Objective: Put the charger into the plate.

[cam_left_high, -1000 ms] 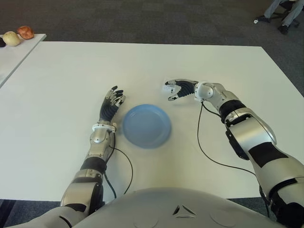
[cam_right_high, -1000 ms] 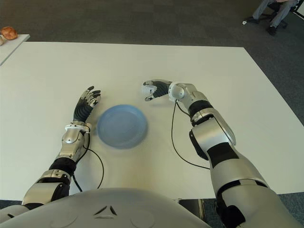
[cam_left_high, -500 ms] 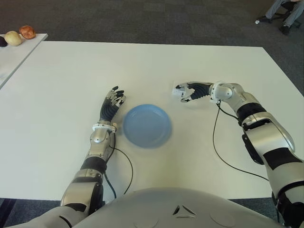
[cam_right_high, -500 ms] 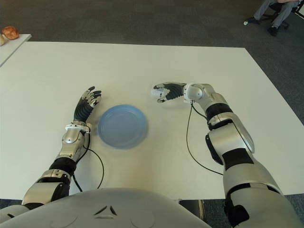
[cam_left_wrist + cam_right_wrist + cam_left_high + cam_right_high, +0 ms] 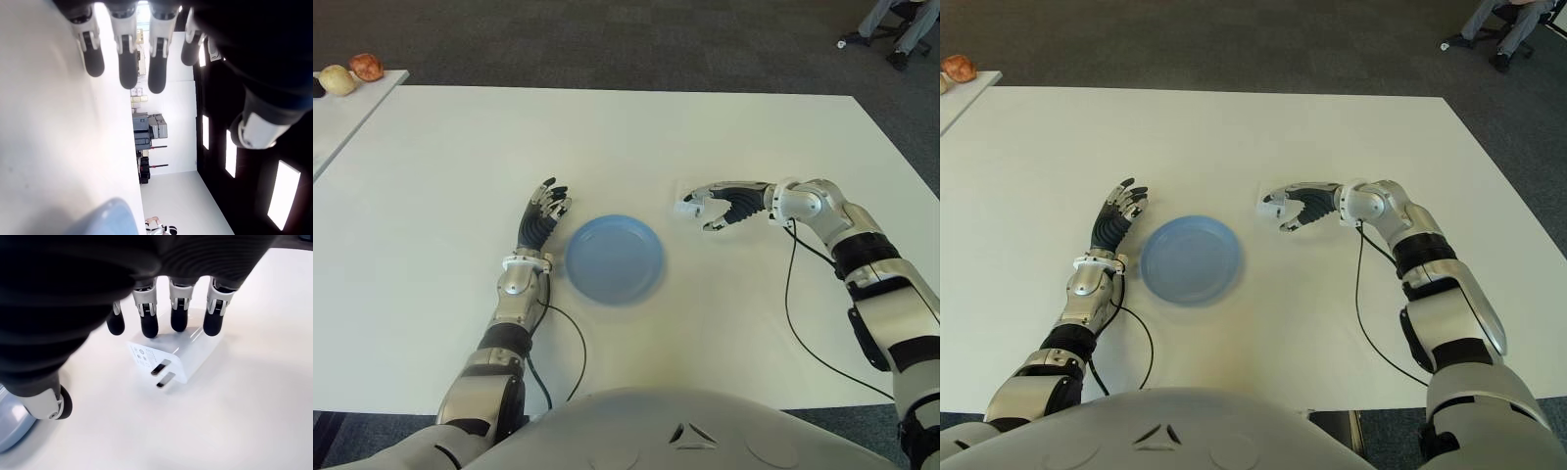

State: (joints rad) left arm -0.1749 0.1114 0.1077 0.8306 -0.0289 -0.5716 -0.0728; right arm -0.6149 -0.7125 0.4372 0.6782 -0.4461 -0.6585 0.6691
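The white charger [image 5: 687, 208] lies on the white table [image 5: 607, 127], to the right of the blue plate [image 5: 613, 258] and apart from it. In the right wrist view the charger [image 5: 171, 357] rests on its side with two prongs showing. My right hand [image 5: 707, 213] reaches over it from the right; several fingertips [image 5: 149, 325] touch its far edge, while the thumb [image 5: 49, 404] stays clear of it. Nothing is gripped. My left hand [image 5: 544, 213] shows just left of the plate, fingers loosely curved and open, holding nothing.
A black cable [image 5: 793, 304] trails from my right wrist across the table. Another runs from my left forearm [image 5: 573, 338]. A side table at the far left carries round fruit-like items [image 5: 350, 72]. A person's legs [image 5: 891, 24] show at the far right.
My right hand has drawn back to the right and nearer to me, and the charger has come along at its fingertips. Plate and left hand are unmoved.
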